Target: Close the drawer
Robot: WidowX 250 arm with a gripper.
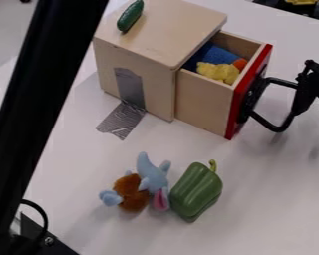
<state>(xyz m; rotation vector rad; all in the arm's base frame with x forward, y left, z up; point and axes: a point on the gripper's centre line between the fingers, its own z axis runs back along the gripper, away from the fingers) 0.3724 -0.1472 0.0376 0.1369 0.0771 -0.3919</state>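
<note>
A white desk [275, 209] carries the wooden box [155, 30], with grey floor [19, 30] beyond. Silver tape [125, 117] runs from the box down onto the desk. The drawer [205, 102] juts from the box's right side, open, with blue and yellow things inside. The pincer [307, 92] is right of the box, by the drawer's black handle [280, 127]; I cannot tell whether it is apart, together or clamped on the handle.
</note>
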